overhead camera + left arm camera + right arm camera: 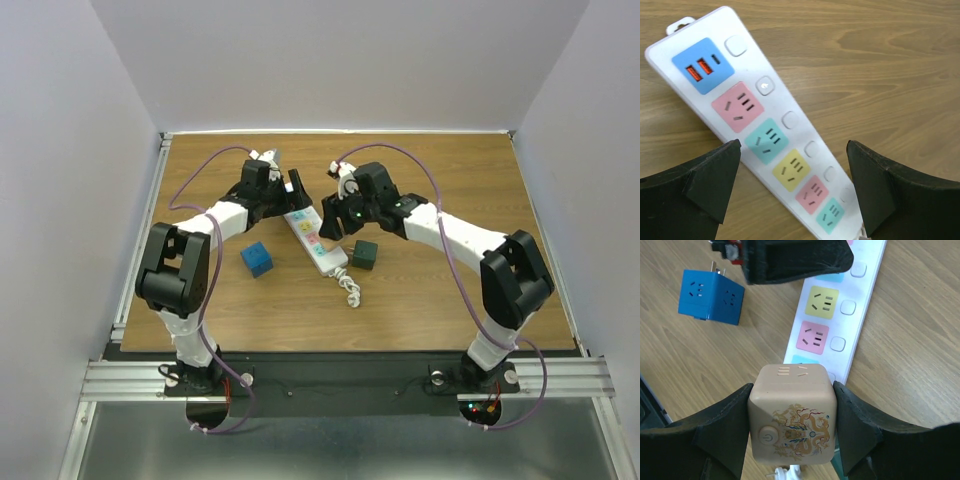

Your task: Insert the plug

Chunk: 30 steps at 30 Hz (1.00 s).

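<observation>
Alignment of plug (pixel 792 415) to strip (pixel 314 240) was the governing relation. The right gripper (pixel 792 407) was clenched on the plug, a beige cube with a gold dragon print, one finger on each side face. In the right wrist view the plug sat directly over the strip's cord end, covering most of a pale-blue socket. The pink and yellow sockets lay next along the strip, beyond the plug. Whether the pins had entered the socket could not be told, because the plug's underside was hidden.

The strip lay flat on the table (pixel 450 300) between the two arms. Its long axis ran diagonally, USB end far-left and cord (pixel 350 290) end near-right. The plug appeared turned a little off that axis, so a small wrist rotation might be needed before seating.

The left gripper (pixel 792 150) was released, jaws wide, with the strip's middle between its fingers and no contact visible. The right arm was therefore the nearer to the target socket. The move called for was probably a straight push down along the pins, with the left gripper placed to steady the strip.

A blue cube (pixel 257 259) lay left of the strip, apart from it. A green cube (pixel 365 253) lay just beside its cord end.
</observation>
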Tool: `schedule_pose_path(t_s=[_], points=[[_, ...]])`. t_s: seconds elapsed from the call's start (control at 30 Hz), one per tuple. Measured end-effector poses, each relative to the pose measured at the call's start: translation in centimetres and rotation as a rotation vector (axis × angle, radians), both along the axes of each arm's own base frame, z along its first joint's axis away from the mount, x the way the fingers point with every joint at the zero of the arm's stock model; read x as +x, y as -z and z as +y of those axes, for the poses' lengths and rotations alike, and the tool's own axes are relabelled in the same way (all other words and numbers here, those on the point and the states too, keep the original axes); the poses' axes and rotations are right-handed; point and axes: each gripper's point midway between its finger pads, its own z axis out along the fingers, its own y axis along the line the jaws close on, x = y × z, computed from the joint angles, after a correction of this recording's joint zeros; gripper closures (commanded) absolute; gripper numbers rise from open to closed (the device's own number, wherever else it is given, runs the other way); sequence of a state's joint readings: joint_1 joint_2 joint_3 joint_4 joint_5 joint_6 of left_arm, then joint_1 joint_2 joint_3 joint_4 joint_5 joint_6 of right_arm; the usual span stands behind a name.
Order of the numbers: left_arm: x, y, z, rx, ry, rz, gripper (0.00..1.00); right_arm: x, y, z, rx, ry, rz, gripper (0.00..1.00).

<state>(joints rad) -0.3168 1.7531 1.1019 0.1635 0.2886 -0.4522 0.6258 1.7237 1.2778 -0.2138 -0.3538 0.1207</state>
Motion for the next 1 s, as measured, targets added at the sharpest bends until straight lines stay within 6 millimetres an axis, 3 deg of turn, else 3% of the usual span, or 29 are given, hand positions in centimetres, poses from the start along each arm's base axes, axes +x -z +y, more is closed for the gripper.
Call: schedule_pose_path(t_s=[0.17, 0.63, 1.0], points=[[0.7, 2.2, 0.6, 0.057, -0.021, 0.034, 0.03, 0.2, 0.2, 1.1, -0.020, 0.006, 0.009, 1.00], [1.1, 4.2, 1.3, 0.112, -0.033, 0.061, 0.10, -0.2, 3.7, 1.3, -0.122, 0.048, 0.078, 1.00], [0.8, 5.2, 1.3, 0.124, -0.030, 0.088, 0.12, 0.5, 3.6, 1.7, -0.140, 0.089, 0.062, 1.00]])
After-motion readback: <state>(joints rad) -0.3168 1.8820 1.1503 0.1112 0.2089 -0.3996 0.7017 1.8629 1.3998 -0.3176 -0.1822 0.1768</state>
